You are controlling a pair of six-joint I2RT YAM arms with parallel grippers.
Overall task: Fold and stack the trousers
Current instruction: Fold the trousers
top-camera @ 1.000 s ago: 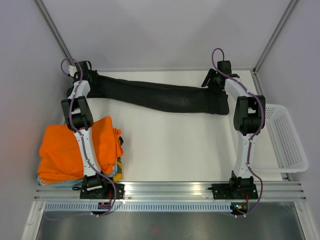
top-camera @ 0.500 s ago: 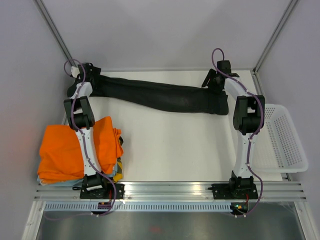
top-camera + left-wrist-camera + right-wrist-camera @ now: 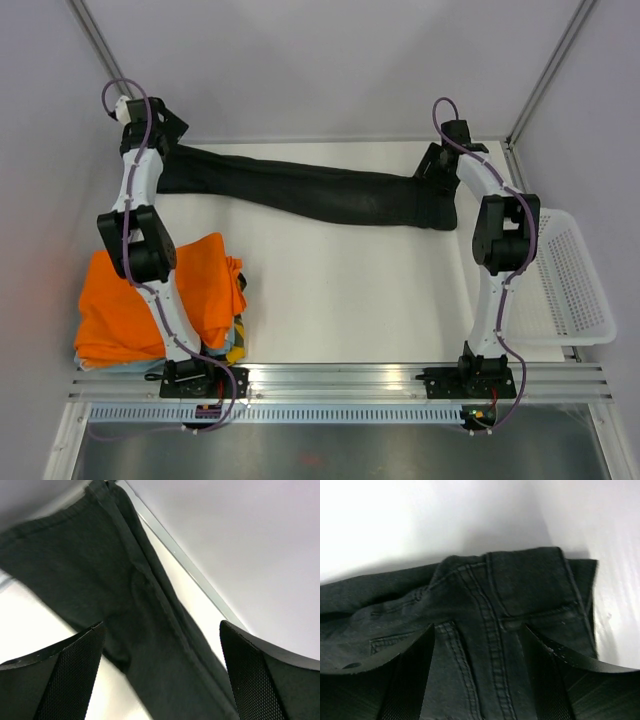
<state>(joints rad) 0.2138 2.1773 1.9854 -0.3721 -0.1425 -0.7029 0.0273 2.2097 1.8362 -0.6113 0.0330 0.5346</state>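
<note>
The trousers (image 3: 320,195) lay stretched out in one long dark band across the far part of the worktop (image 3: 340,290), running from the far left corner to the far right side and dipping a little towards you in the middle. The waist end was on the right and the leg end was on the left.

Your left arm (image 3: 135,190) reached up to the far left corner, with its wrist just above the leg end. In the left wrist view its jaws were spread wide. One finger (image 3: 60,680) sat at each lower corner of the frame, and the black cloth (image 3: 115,595) lay flat beneath them with a long seam running down it. Nothing was caught between them.

Your right arm (image 3: 490,200) leaned over the waist end. In the right wrist view its jaws also stood apart, with a finger (image 3: 405,680) on either side of the centre seam and the cloth (image 3: 495,610) below them. The cloth there looked slack and bunched on the left side.

An orange garment (image 3: 110,310) sat folded on a small pile at the near left edge of the worktop, well apart from the trousers. A white basket (image 3: 575,280) stood just beside the right edge.
</note>
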